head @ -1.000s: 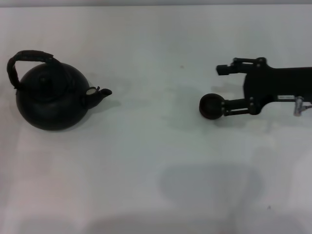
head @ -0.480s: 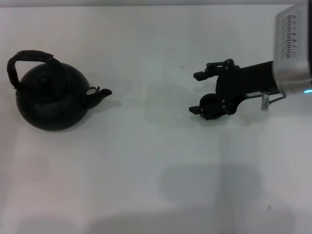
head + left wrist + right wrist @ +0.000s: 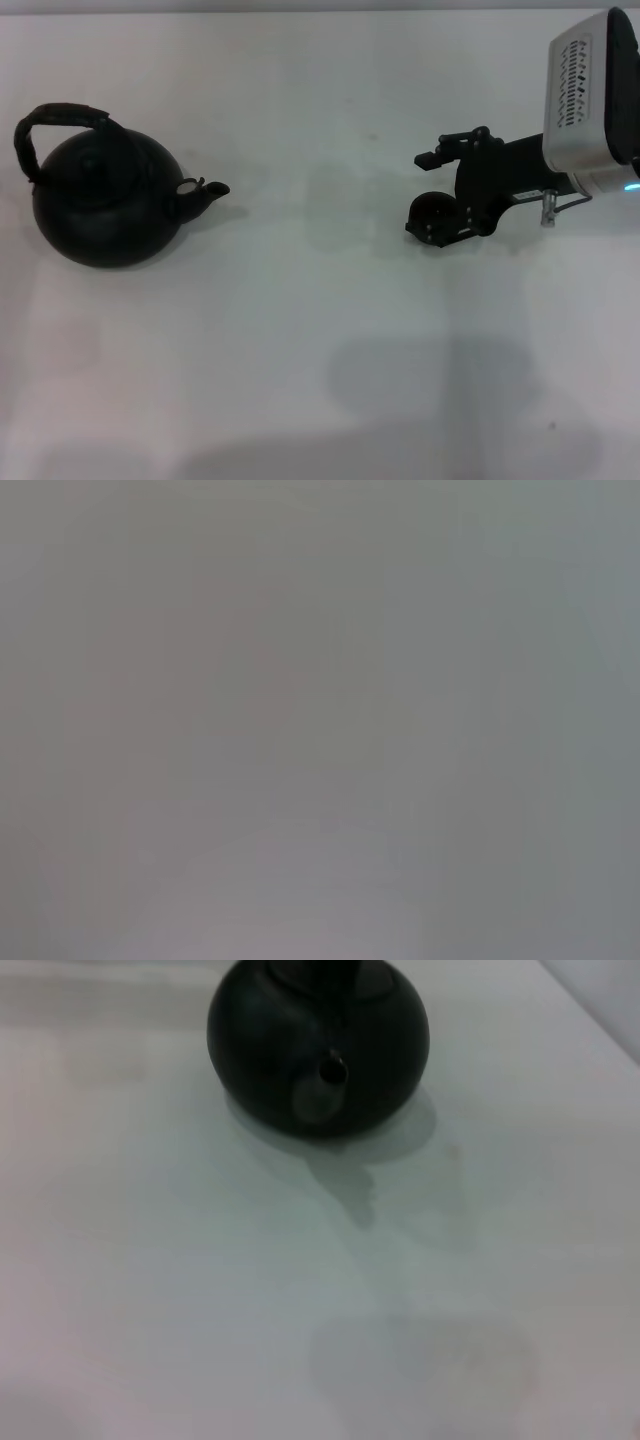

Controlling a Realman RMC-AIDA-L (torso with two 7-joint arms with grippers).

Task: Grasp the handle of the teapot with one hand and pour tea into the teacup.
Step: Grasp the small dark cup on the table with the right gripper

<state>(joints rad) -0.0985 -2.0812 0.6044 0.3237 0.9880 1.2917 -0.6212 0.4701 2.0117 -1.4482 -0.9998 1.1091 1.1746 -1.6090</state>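
Head view, white surface (image 3: 300, 330). The teapot (image 3: 105, 205) stands upright at the left of the frame, round black body, spout (image 3: 207, 191) pointing toward frame right. The handle (image 3: 55, 125) arches up over the pot's upper left side, untouched; lid knob visible on top of the body.

Right claw (image 3: 422, 193) enters from the right edge at mid-height, arm running back to a grey housing in the upper right corner. Its fingers are spread apart: one fingertip (image 3: 428, 158) sits higher in the frame, the other lower. The teacup (image 3: 430, 213), small, round and black, lies against the lower finger, between the two. The fingers are not closed on it. Cup and teapot are well apart, with bare surface between them.

Right wrist view: the teapot (image 3: 318, 1045) fills the upper middle of the frame, spout (image 3: 322, 1085) facing the camera, its shadow falling on the surface (image 3: 150, 1260) below it. This arm's own fingers do not show here.

Left wrist view: uniform grey, nothing distinguishable. Left claw appears in no view.
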